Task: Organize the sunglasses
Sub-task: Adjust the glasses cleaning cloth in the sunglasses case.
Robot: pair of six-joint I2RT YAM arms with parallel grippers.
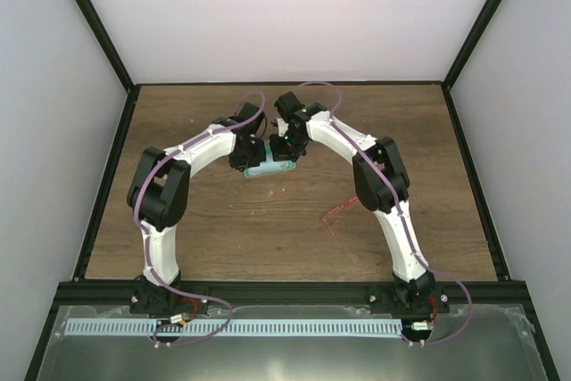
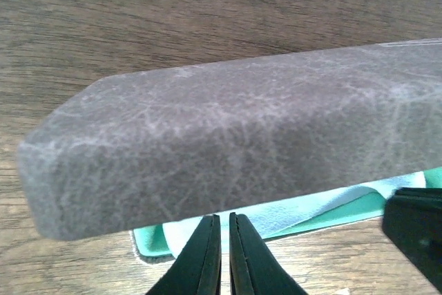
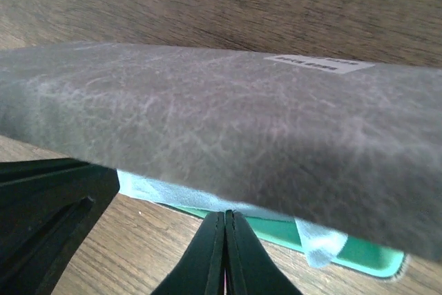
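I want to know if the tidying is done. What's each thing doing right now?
Glasses case: ajar, green inside showing.
Light-blue cloth: tucked inside the case.
Sunglasses: out on the table, not in the case.
Left gripper: shut.
Right gripper: shut.

A small white label (image 3: 319, 64) sits on the grey case (image 3: 207, 115), toward the upper right of the right wrist view; its dark print is too blurred to read.
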